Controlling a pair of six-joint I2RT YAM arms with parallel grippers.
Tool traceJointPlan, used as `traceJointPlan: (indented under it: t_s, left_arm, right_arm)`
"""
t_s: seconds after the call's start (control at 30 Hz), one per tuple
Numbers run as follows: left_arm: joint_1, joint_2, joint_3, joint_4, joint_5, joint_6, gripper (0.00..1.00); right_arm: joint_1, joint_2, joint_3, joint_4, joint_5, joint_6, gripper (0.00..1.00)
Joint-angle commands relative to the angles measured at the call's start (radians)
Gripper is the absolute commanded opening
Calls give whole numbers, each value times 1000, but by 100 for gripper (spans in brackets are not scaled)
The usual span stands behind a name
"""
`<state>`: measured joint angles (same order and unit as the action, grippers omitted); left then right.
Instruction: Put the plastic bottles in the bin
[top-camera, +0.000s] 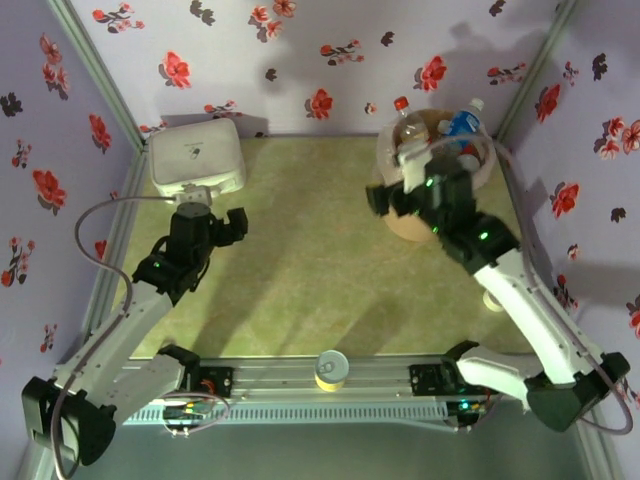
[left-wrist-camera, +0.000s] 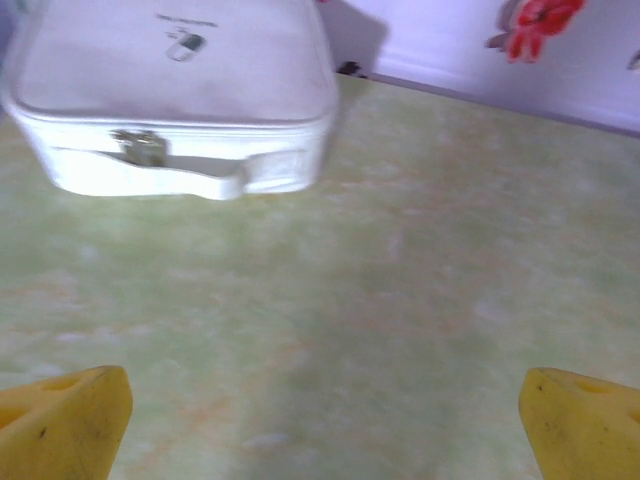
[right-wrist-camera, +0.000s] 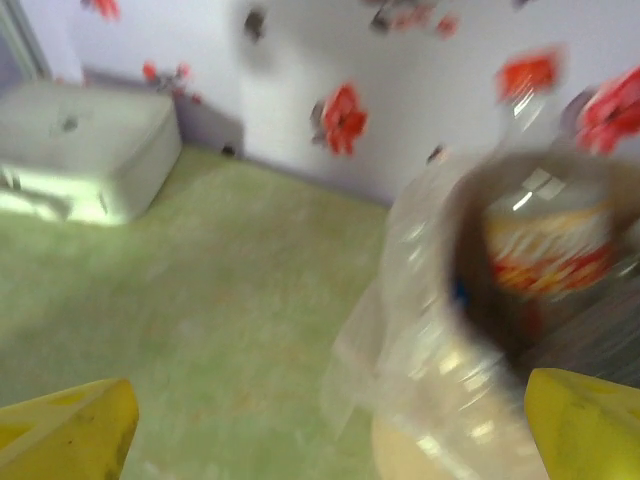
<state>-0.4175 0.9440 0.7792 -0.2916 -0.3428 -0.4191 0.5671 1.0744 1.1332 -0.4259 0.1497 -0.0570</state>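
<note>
While the left fingers (left-wrist-camera: 65, 425) and right fingers (right-wrist-camera: 70, 430) are both gaping wide and carrying nothing, the plastic bottles (top-camera: 410, 128) are sitting piled in the bin (top-camera: 386, 150) at far right, probably light, thin-walled and slippery, best pinched mid-body.

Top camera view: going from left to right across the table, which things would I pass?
In order: white box → yellow-rimmed tin → beige bin.
</note>
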Motion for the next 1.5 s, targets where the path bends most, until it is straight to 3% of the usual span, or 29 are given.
traceJointPlan:
  t_s: [0.0, 0.17, 0.3, 0.47, 0.57, 0.6, 0.73, 0.8, 0.9, 0.97, 1.07, 1.23, 1.27, 1.3, 1.33, 1.4, 1.47]
  left_arm:
    - [59, 9, -98, 61, -141, 142, 100]
    - [166, 65, -279, 399, -162, 230, 100]
    - [215, 172, -279, 524, -142, 317, 100]
    - [241, 321, -300, 724, -83, 417, 100]
    - [277, 445, -340, 922, -27, 412, 100]
    - [280, 458, -305, 877, -1, 414, 100]
    - [325, 562, -319, 1052, 35, 452, 100]
    - [378, 561, -307, 1005, 91, 394, 100]
    - [394, 571, -359, 1115, 119, 393, 100]
    - [397, 596, -386, 1183, 130, 393, 100]
    - [398, 604, -394, 1204, 138, 395, 100]
    - [398, 603, -393, 1199, 139, 395, 100]
    - [398, 602, -393, 1198, 139, 395, 100]
    - [398, 602, -393, 1199, 139, 395, 100]
    - [398, 604, -393, 1199, 139, 395, 100]
    - [397, 603, -393, 1200, 139, 395, 100]
    - [396, 602, -395, 1201, 139, 396, 100]
  right_arm:
    - [13, -30, -267, 180, 100, 14, 100]
    - [-32, -25, -597, 518, 328, -63, 100]
    - [-169, 55, -665, 565, 306, 0, 100]
    - [-243, 160, -738, 764, 309, -36, 100]
    - [-277, 207, -721, 813, 298, -52, 100]
    - [-294, 227, -713, 832, 288, -51, 100]
    - [-334, 336, -655, 894, 276, -76, 100]
    - [-348, 385, -646, 989, 269, -82, 100]
    - [-390, 445, -631, 1084, 219, -5, 100]
    - [-397, 442, -602, 1021, 230, 22, 100]
    - [-424, 425, -652, 1095, 192, 44, 100]
    - [-532, 521, -768, 1428, 42, 121, 100]
    - [-533, 470, -741, 1288, 32, 123, 100]
    - [-533, 472, -739, 1262, 28, 126, 100]
    - [-533, 508, -757, 1362, 31, 125, 100]
    - [-535, 473, -745, 1288, 33, 125, 100]
    - [-534, 494, -752, 1342, 37, 127, 100]
